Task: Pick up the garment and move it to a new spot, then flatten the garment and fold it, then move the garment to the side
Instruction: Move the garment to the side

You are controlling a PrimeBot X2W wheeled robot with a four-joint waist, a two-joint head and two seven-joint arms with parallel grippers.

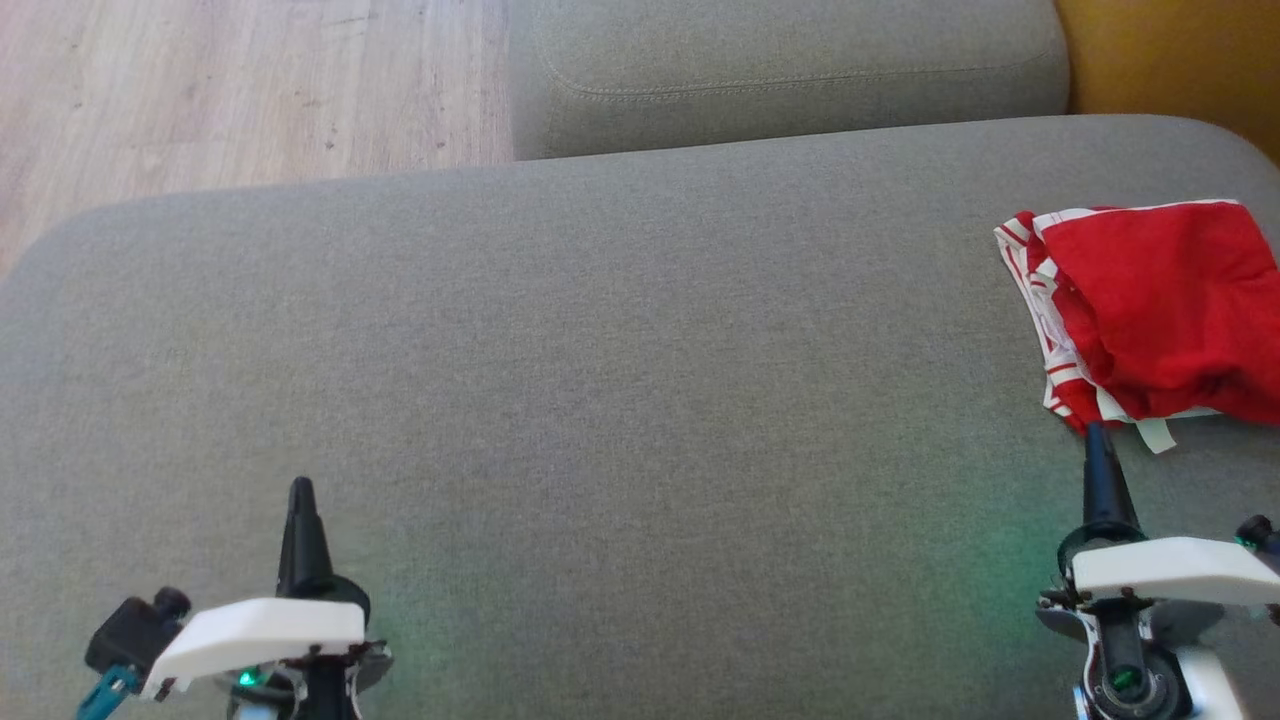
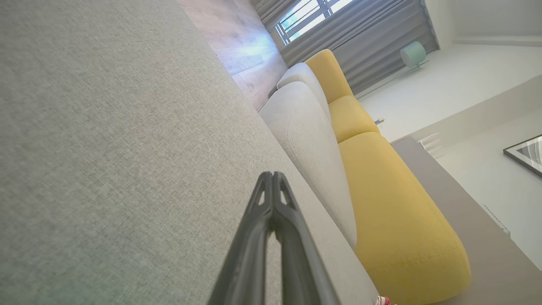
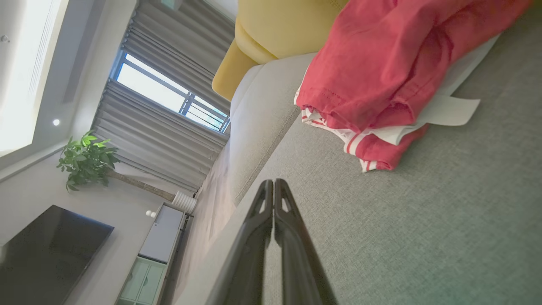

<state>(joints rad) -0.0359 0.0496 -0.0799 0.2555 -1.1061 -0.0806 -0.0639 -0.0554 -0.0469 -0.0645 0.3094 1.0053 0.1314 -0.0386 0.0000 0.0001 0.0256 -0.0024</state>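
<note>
The garment (image 1: 1150,305) is red with white stripes, lying folded at the right edge of the grey sofa seat (image 1: 620,380). It also shows at the top right of the right wrist view as a red bundle, the garment (image 3: 394,76). My right gripper (image 1: 1097,432) is shut and empty, its tips just short of the garment's near edge. In its own view the right gripper (image 3: 273,183) has its fingers pressed together, the cloth a little beyond them. At the lower left my left gripper (image 1: 301,487) is shut with nothing in it, far from the garment. The left gripper (image 2: 272,176) hangs over bare seat.
A grey back cushion (image 1: 780,70) lies beyond the seat, with wooden floor (image 1: 230,90) to its left. A yellow cushion (image 1: 1180,50) stands at the far right corner. The wide middle of the seat is bare fabric.
</note>
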